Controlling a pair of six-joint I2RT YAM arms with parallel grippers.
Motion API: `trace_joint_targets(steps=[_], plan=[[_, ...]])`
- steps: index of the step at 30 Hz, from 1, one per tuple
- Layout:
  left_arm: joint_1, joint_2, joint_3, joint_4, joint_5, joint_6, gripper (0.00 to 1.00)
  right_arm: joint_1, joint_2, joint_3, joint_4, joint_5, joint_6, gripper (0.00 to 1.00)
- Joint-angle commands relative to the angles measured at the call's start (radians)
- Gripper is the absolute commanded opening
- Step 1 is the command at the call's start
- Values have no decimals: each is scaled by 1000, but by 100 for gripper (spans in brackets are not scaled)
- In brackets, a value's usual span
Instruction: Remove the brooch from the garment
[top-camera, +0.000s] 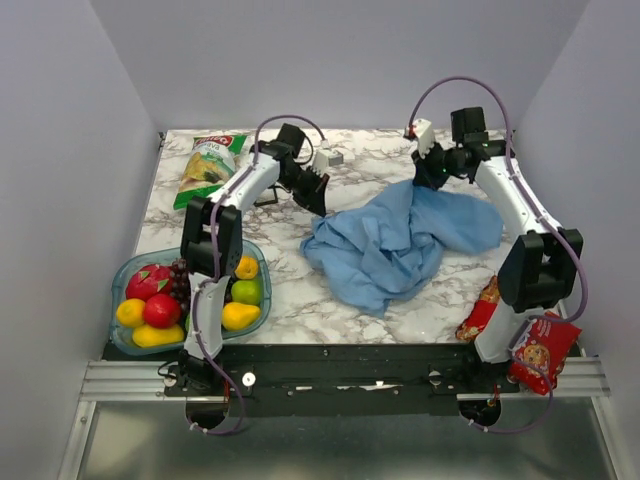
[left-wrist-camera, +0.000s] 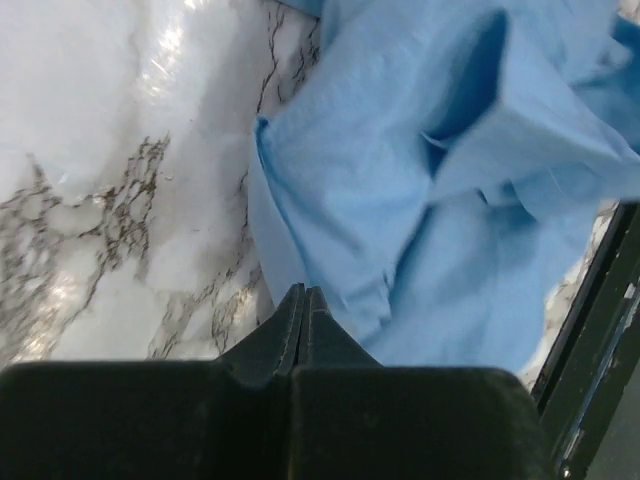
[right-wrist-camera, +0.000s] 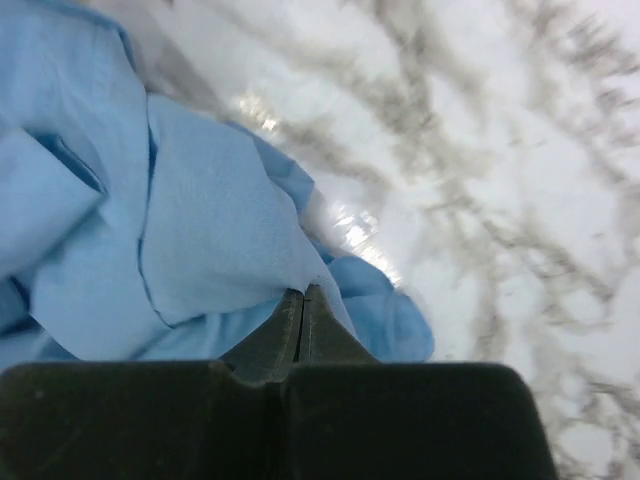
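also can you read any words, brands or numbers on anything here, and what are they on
Nothing reads clearly.
Green and white snack bag: red logo, too small to read.
Red cookie packet: print blurred.
Orange-red packet: print blurred.
Light blue cloth shirt: no text visible.

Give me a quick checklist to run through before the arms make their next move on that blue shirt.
1. Brooch found: cannot tell; none shows on the crumpled light blue cloth shirt in any view.
2. Right gripper holding shirt: ok; shut, with cloth pinched at its tips.
3. Left gripper open to pick: not ok; shut, with cloth pinched at its tips.
4. Left gripper near shirt: ok; at its left edge.
5. Shirt supported by white marble table: ok; most of it rests there.
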Motion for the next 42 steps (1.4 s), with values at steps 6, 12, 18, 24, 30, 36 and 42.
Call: trace_joint_targets(steps=[6,12,18,24,30,36,42], plan=[[89,-564,-236,205,-53,-56,0,20,-235,-20,285,-20,38,1],[89,-716,-517,300,-114,-51,25,94,-549,-343,322,-83,-228,1],[57,-590,-475,426,-93,-164,64,102,-807,-639,207,-74,-417,0],[8,-262,-219,507,-64,-284,70,103,-853,-819,118,5,-419,39],[-25,38,90,552,48,-433,69,102,-732,-695,12,29,-228,57],[-60,143,156,676,152,-598,69,102,-714,-658,15,53,-137,62],[-71,129,53,748,275,-698,68,100,-688,-652,33,67,-100,64]])
